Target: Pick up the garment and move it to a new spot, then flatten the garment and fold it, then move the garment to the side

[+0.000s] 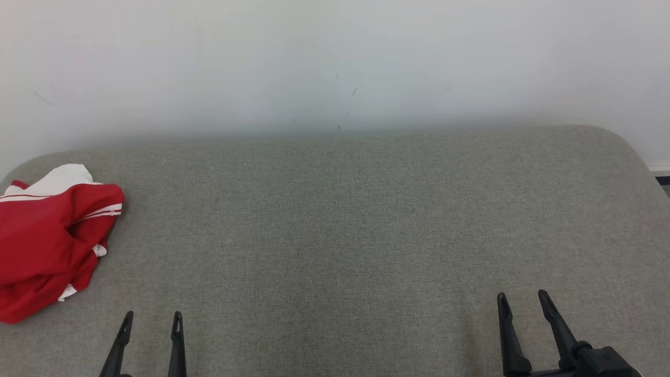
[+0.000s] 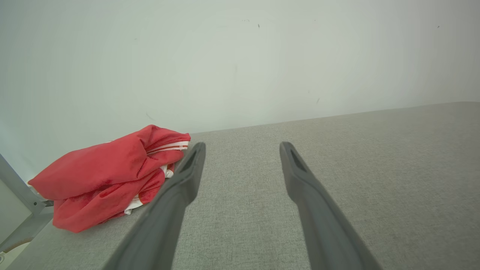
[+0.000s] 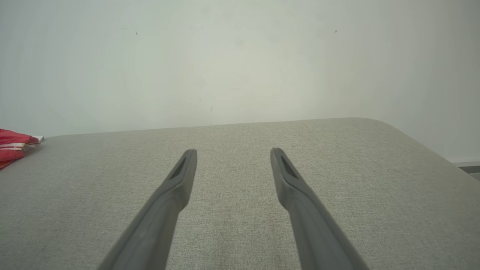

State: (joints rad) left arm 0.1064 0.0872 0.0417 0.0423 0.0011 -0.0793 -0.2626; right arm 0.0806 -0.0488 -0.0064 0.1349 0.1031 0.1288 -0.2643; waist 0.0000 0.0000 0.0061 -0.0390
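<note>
surface: grey fabric-covered table [image 1: 366,220], possibly padded | on it: crumpled red-white garment [image 1: 49,246], left edge

**A:** Where does your head view look from?

**B:** From high up, forward and down: pad [image 1: 366,235] out to the wall [image 1: 335,63], with your left gripper [image 1: 153,314] and right gripper [image 1: 522,294] at the bottom edge.

**A:** And your wrist views?

**B:** Both sit low, facing the wall along their own fingers [image 2: 187,176]. The left one is near the garment [image 2: 101,176], just left of its gripper; the right one catches it far left. All three share pad, wall and garment.
</note>
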